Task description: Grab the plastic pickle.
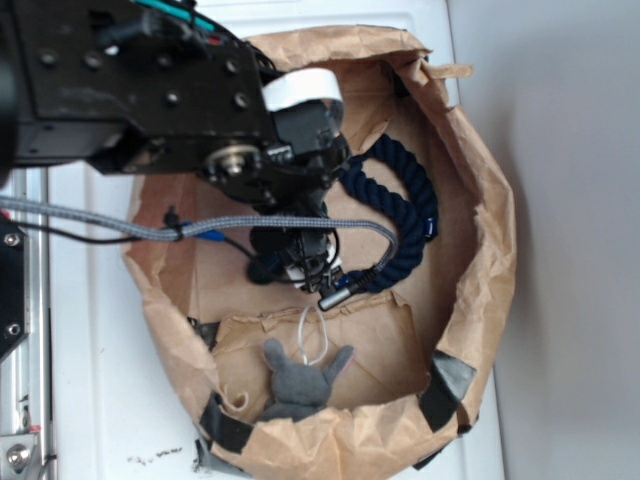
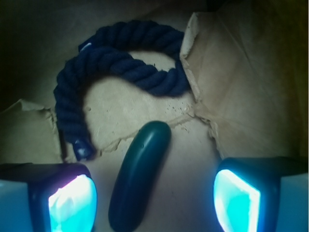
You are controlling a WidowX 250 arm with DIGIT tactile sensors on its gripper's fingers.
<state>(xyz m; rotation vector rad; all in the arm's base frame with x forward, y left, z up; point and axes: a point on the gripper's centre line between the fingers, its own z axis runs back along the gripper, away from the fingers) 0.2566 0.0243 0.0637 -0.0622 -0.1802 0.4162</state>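
So the pickle [image 2: 139, 176] is this smooth, glossy dark-green thing with rounded ends and a slight curve, lying on the brown paper floor at the bottom center of the wrist view, tilted up toward the right. The gripper [image 2: 154, 198] sits right over it with its jaws spread wide, nothing in them, the left pad [image 2: 72, 203] just beside the pickle and the right pad [image 2: 236, 200] well off to the side. Just above the pickle there's a thick twisted navy rope [image 2: 116, 63] curled in an arch. From the outside view it's all inside a crumpled brown paper bag [image 1: 480, 300] with torn edges, and a fuzzy grey plush toy [image 1: 298, 385] sits at the bottom center.
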